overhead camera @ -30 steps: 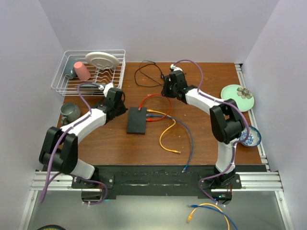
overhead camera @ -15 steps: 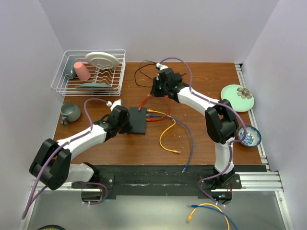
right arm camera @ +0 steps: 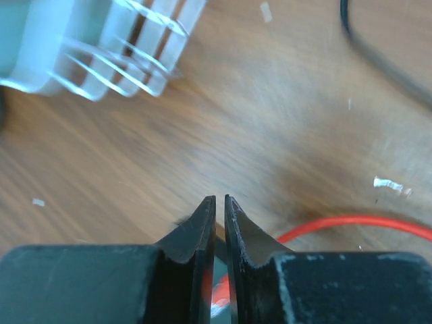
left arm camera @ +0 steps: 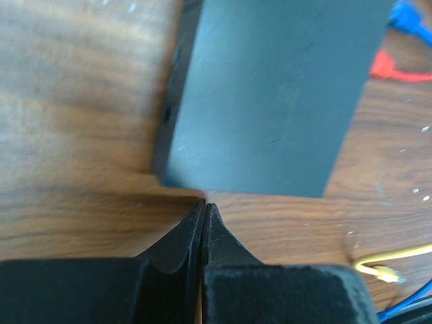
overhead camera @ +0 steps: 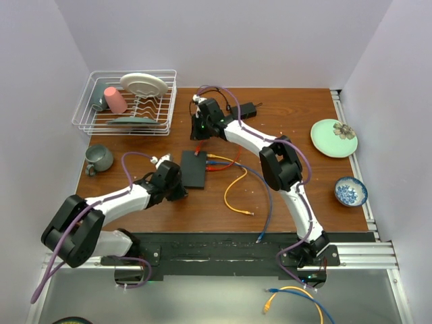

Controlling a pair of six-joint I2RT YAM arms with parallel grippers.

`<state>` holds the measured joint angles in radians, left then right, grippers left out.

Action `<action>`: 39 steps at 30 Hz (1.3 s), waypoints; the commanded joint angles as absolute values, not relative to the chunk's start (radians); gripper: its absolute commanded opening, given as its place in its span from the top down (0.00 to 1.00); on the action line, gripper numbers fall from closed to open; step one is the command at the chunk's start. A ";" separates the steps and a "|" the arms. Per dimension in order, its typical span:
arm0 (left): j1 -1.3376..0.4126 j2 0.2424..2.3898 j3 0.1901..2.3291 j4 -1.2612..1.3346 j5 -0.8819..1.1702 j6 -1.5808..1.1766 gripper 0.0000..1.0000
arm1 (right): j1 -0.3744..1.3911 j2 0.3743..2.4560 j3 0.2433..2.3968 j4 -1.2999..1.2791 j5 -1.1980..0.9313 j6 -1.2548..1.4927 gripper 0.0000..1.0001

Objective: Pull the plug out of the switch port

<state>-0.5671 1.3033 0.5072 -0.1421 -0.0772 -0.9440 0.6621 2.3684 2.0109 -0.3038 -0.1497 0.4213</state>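
Note:
The flat black switch box (overhead camera: 194, 170) lies mid-table. A red plug (overhead camera: 198, 153) on a red cable (overhead camera: 219, 138) sits at its far narrow edge. My left gripper (overhead camera: 182, 192) is shut and empty; in the left wrist view its tips (left arm camera: 204, 204) rest at the table just short of the box's near edge (left arm camera: 270, 88). My right gripper (overhead camera: 198, 137) hovers just beyond the box's far end, jaws together with a hairline gap and nothing between the tips (right arm camera: 219, 198). The red cable (right arm camera: 351, 221) runs under and behind its fingers.
Yellow (overhead camera: 236, 182), blue (overhead camera: 264, 196) and red cables trail from the box's right side; a red plug (left arm camera: 390, 67) and a yellow plug (left arm camera: 381, 272) show there. A wire dish rack (overhead camera: 125, 101) stands far left, also seen close ahead (right arm camera: 101, 54). A grey mug (overhead camera: 98, 158), a black adapter (overhead camera: 244, 108), a green plate (overhead camera: 335, 138) and a bowl (overhead camera: 351, 192) are around.
My right arm has swung left from the adapter to the box's far end. My left gripper has slid toward me along the box's left side to its near corner.

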 commanded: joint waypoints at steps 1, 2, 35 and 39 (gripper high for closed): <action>-0.568 1.238 0.465 -0.100 -0.046 -0.969 1.00 | 0.660 2.382 2.022 -0.354 -0.207 0.397 0.85; -0.568 1.229 0.450 -0.092 -0.041 -0.969 1.00 | 0.661 2.390 2.019 -0.351 -0.212 0.397 0.85; -0.387 1.554 0.919 -0.268 -0.149 -0.815 1.00 | 0.664 2.143 1.558 -0.169 -0.207 0.453 0.85; -0.387 1.523 0.953 -0.310 -0.187 -0.785 1.00 | 0.658 2.151 1.632 -0.206 -0.172 0.442 0.79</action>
